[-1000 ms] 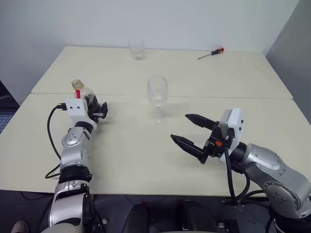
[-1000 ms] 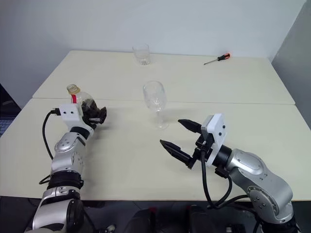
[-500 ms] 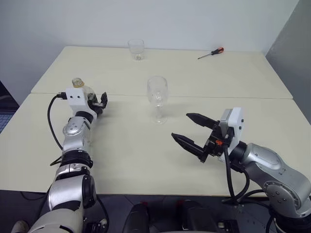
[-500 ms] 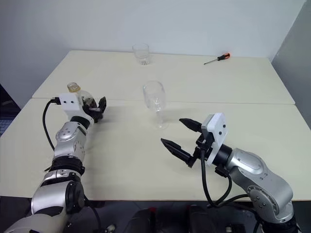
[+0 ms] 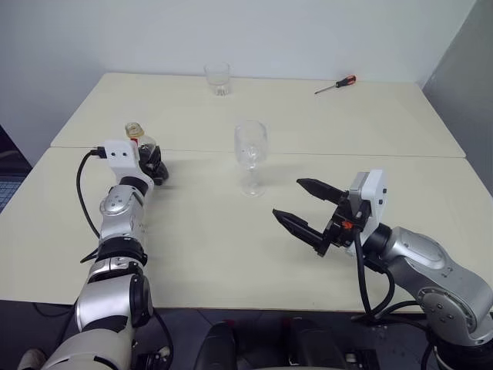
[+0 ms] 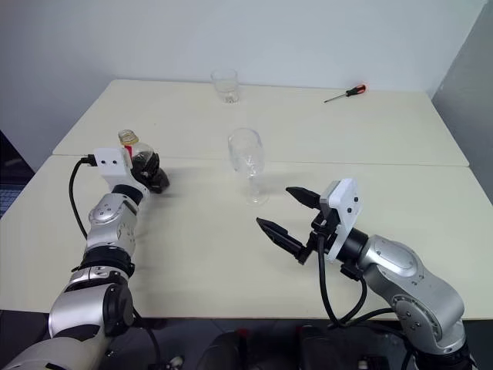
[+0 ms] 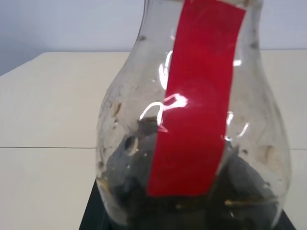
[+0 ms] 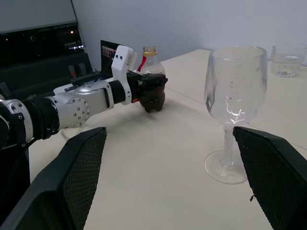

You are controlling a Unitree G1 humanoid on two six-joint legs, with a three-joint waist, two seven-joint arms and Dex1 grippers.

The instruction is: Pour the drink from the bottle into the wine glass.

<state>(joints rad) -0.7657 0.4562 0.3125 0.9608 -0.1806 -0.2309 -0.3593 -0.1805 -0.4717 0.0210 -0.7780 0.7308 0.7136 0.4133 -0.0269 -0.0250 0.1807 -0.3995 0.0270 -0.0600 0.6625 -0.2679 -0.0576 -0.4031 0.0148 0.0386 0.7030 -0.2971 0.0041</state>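
Left gripper (image 8: 152, 91) clamps the bottle (image 7: 192, 124) low on its belly; right gripper (image 5: 308, 208) gapes empty.
Thin plastic likely light, squashy, slick; wine glass (image 5: 250, 154) fragile, tippy.

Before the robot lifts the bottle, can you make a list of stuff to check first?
1. Left gripper jaws shut on the bottle: ok.
2. Bottle upright on the table: ok.
3. Bottle cap off so it can pour: cannot tell.
4. Wine glass upright, with nothing in its bowl: ok.
5. Right gripper jaws open and apart from the glass: ok.
6. Tumbler and screwdriver at the far edge, out of the pouring path: ok.
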